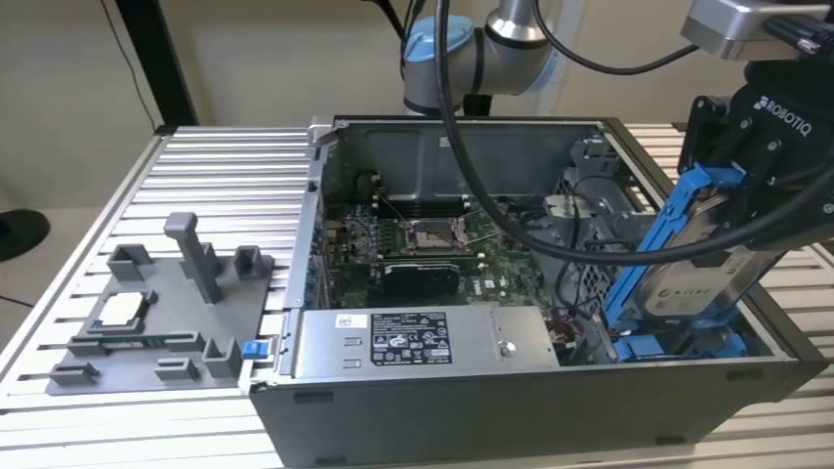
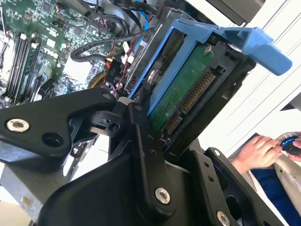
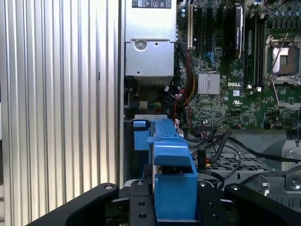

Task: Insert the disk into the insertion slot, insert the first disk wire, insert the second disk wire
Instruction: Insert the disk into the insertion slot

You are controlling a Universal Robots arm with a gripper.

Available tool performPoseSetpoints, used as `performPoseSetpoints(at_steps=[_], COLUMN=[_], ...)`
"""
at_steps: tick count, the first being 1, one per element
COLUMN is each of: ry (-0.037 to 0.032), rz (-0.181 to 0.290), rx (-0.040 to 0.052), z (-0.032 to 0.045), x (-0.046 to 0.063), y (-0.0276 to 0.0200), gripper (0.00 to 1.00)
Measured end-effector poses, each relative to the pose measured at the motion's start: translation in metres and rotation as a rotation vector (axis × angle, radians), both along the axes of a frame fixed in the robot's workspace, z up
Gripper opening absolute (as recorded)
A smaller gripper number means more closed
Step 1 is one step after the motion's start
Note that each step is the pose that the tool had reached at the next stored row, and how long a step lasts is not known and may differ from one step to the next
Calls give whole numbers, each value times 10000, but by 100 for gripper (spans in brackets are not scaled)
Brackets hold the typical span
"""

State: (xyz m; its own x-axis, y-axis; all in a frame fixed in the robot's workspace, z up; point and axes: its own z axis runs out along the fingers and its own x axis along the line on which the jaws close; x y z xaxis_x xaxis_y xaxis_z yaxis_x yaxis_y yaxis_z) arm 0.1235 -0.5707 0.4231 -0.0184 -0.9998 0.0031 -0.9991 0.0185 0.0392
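Note:
My gripper [image 1: 767, 200] is shut on the disk [image 1: 693, 285], a silver drive with a white label in a blue carrier [image 1: 681, 205]. I hold it tilted, lower end down, above the exterior view's right side of the open computer case. Its lower end hangs just over the insertion slot [image 1: 651, 345], a perforated grey bay with blue rails. The second wrist view shows the disk's green board and connector [image 2: 186, 92] between my black fingers [image 2: 141, 136]. In the first wrist view the carrier [image 3: 174, 181] sits in my gripper [image 3: 175, 209], with the bay's perforated metal [image 3: 225, 162] and black cables [image 3: 218, 141] beyond.
Beside the slot, inside the case, lie a grey metal box with a sticker [image 1: 417, 342] and the green motherboard [image 1: 424, 239]. A grey fixture tray with posts [image 1: 156, 313] lies on the slatted table [image 1: 222, 166]. A person's hand [image 2: 256, 148] shows beyond the case.

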Motion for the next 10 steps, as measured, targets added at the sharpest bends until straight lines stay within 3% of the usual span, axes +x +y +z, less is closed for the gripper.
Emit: performPoseSetpoints(at_steps=[10], ry=[-17], rz=[1], rx=[20], z=[-40], x=[22], y=[0], gripper=[0])
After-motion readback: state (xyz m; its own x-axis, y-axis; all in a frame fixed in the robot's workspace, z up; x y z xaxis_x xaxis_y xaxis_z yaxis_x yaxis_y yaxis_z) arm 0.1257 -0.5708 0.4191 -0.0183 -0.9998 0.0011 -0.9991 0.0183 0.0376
